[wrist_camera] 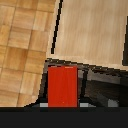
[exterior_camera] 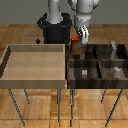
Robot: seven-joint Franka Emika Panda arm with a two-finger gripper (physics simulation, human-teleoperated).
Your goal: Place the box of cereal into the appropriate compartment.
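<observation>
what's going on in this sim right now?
The Panda's gripper is shut on the box of cereal, a small red carton. In the exterior view it holds the box at the far edge of the dark four-cell bin, near the corner beside the light-wood tray. The wrist view shows the red carton between the fingers. The box is not yet in any cell. Small grey blocks sit in some of the cells.

Light-wood tray (exterior_camera: 35,67): big, undivided, on thin legs at the exterior view's left.
Grey blocks (exterior_camera: 116,69): small, in the dark bin's cells.
Floor (exterior_camera: 20,32): wood parquet.
</observation>
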